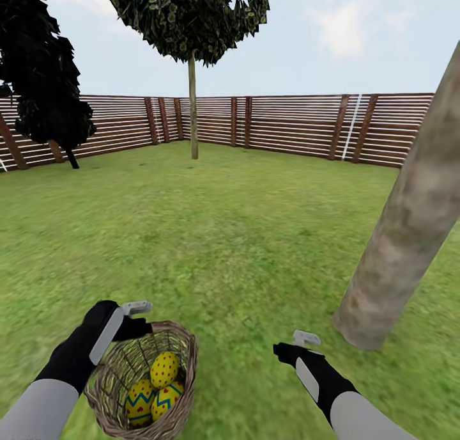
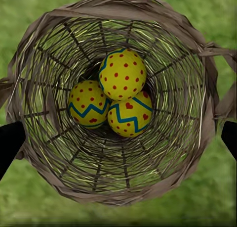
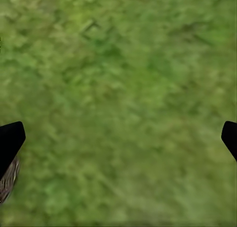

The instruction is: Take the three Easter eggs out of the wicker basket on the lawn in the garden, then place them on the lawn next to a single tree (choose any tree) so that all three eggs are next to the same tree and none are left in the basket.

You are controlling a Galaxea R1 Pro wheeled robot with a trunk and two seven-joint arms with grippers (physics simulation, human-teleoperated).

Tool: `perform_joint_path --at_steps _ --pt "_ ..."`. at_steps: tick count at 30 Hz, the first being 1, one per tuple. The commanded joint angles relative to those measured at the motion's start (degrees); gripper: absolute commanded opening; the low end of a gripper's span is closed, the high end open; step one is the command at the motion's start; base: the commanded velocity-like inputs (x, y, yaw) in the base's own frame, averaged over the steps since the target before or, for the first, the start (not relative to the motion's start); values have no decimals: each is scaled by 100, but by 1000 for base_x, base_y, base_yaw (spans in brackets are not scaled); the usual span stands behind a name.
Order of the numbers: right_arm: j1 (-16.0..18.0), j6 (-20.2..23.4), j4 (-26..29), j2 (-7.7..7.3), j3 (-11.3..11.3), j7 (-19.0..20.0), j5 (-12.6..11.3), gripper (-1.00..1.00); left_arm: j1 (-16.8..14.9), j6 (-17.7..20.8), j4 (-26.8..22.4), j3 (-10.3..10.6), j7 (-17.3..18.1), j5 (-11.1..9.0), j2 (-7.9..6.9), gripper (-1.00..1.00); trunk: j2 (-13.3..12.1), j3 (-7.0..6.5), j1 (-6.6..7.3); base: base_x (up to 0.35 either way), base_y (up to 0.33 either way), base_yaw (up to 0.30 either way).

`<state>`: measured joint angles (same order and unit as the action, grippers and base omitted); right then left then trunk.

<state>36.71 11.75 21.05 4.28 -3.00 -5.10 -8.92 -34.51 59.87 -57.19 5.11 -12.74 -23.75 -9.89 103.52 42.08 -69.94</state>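
The wicker basket [image 1: 183, 341] stands on the lawn [image 1: 230, 235] at the near left. Three Easter eggs lie in it, touching one another: a dotted one [image 1: 165, 368] [image 2: 122, 73] and two with blue zigzags [image 1: 139, 401] [image 2: 89, 103], [image 1: 168, 398] [image 2: 131, 113]. My left gripper [image 1: 131, 322] [image 2: 119, 138] hangs open above the basket's far rim and looks straight down into the basket [image 2: 163, 185]. Open as well, my right gripper [image 1: 297, 347] [image 3: 119, 138] is over bare grass to the basket's right. The thick pale trunk of the tree [image 1: 409, 229] rises from the grass at the right, close by.
A brown slatted fence [image 1: 287, 126] closes the garden at the back. In front of it stands a thin-trunked tree [image 1: 193, 107], with a dark bushy tree [image 1: 38, 75] in the far left corner. Wide grass stretches between me and the fence. A bit of basket weave [image 3: 6, 180] edges the right wrist view.
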Motion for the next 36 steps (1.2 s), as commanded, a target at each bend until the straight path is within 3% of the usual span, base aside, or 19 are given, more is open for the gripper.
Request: perform_joint_path --at_steps 1,10,18,22,30,36 --pt "1 29 13 4 -25 -17 -37 100 -94 13 161 18 -41 -60 -6 100 -39 -13 23 0 0 0" --pt "0 29 13 3 -26 -17 -39 100 -533 13 1077 13 12 -67 4 100 -400 -174 221 0 0 0" --pt "1 29 13 3 -26 -17 -40 100 -599 13 1324 8 14 -64 16 100 -721 -318 397 0 0 0" --pt "3 29 13 3 -26 -17 -40 100 -641 13 1621 23 4 -57 159 100 -881 -390 484 0 0 0" --pt "2 29 13 9 -26 -17 -34 100 -834 13 2122 30 11 -58 239 100 -1202 -533 660 0 0 0" --pt "-2 29 13 11 -26 -17 -35 100 -860 13 2207 55 319 -40 242 100 -1443 -641 792 0 0 0"
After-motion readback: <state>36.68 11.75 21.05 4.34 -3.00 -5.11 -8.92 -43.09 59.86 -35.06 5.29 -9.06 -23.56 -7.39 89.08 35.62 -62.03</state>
